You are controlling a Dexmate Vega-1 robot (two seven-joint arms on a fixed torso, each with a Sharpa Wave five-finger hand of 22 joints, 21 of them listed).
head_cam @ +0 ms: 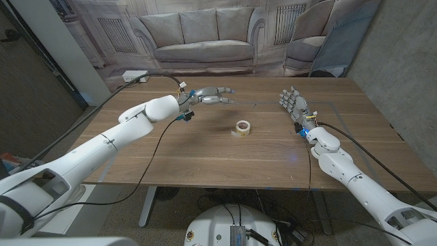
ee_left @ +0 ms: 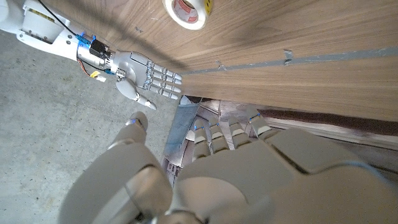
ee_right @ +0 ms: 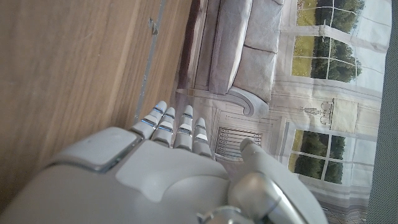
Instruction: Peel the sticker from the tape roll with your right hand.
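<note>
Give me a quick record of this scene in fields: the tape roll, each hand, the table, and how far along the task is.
tape roll: tape roll lies flat near the table's middle, apart from both hands
left hand: left hand held over the table behind and to the left of the roll, fingers extended, holding nothing
right hand: right hand to the right of the roll, fingers apart, holding nothing
table: wooden table
backdrop: printed sofa backdrop behind the table
task state: peeling not yet begun; roll untouched

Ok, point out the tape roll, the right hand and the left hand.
tape roll [head_cam: 242, 127], head view, on its top ring.
right hand [head_cam: 293, 104], head view, on the middle of the hand, fingers apart.
left hand [head_cam: 208, 95], head view, on the middle of the hand.
</note>
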